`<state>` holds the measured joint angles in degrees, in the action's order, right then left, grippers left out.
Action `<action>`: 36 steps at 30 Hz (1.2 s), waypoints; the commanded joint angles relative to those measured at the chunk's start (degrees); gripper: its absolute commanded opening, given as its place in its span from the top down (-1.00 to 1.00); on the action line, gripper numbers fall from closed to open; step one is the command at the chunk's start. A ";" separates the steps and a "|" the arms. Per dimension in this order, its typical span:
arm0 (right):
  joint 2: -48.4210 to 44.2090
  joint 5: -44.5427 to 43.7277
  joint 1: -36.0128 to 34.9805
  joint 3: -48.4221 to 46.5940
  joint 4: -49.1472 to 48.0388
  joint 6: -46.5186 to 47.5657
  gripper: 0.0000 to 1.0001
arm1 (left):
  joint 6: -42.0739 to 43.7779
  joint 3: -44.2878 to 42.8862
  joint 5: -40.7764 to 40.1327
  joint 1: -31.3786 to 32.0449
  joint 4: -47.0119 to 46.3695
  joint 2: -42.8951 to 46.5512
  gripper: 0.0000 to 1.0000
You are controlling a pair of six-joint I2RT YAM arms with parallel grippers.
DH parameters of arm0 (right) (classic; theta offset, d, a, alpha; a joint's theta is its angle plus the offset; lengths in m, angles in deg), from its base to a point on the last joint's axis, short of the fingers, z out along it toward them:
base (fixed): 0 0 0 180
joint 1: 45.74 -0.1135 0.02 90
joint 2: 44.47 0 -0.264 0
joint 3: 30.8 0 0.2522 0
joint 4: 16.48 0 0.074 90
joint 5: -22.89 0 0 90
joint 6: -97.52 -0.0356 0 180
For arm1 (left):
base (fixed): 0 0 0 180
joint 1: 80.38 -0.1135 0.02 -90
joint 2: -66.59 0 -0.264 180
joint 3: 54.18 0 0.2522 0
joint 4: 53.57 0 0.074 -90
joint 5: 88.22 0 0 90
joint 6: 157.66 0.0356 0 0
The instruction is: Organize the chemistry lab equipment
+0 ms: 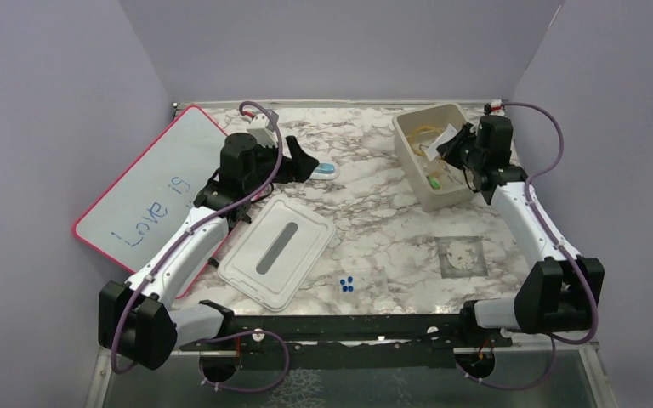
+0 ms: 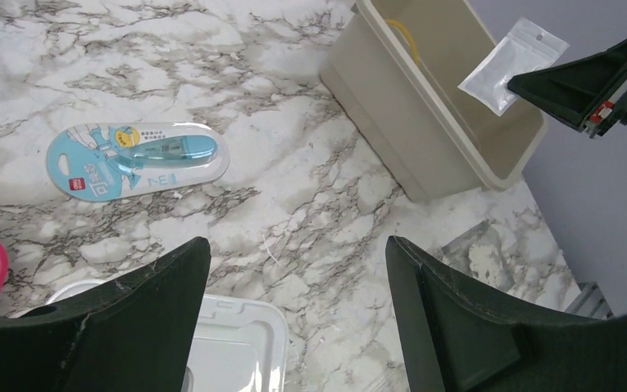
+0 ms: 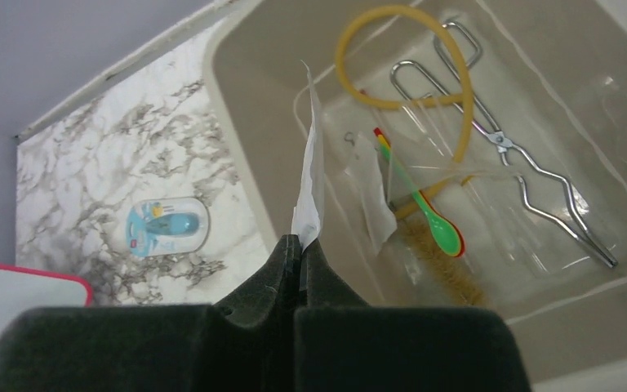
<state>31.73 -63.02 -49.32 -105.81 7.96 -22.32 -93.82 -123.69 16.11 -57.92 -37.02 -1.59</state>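
Observation:
My right gripper (image 3: pixel 302 243) is shut on a small clear plastic bag (image 3: pixel 312 171) and holds it over the beige bin (image 3: pixel 237 90). The bag also shows in the left wrist view (image 2: pixel 513 64) and the top view (image 1: pixel 439 138). In the bin lie amber tubing (image 3: pixel 400 49), metal forceps (image 3: pixel 498 143), a green spoon-like stick (image 3: pixel 424 208) and a brush. My left gripper (image 2: pixel 294 269) is open and empty above the table, between the white lid (image 2: pixel 237 343) and a blue packaged item (image 2: pixel 135 159).
A whiteboard (image 1: pixel 149 195) with a pink rim lies at the left. The white lid (image 1: pixel 276 251) lies in the middle. Small blue pieces (image 1: pixel 347 284) sit near the front. A grey square patch (image 1: pixel 462 256) is on the table at the right.

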 commanded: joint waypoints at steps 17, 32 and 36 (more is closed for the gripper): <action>14.99 -0.75 5.42 -6.30 2.79 0.20 0.33 | 3.37 1.34 2.33 -0.05 -0.27 -1.49 -0.64; -4.86 -10.19 5.41 -1.83 14.54 4.05 0.15 | 3.06 1.34 6.37 0.00 -1.16 -2.17 -0.65; -12.97 -13.74 5.42 1.46 19.28 1.90 -0.03 | 2.73 1.17 8.89 0.12 -1.54 -2.63 -0.65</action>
<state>25.09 -71.15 -44.14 -107.43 19.71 -19.35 -91.41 -122.77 20.81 -57.92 -37.00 -3.58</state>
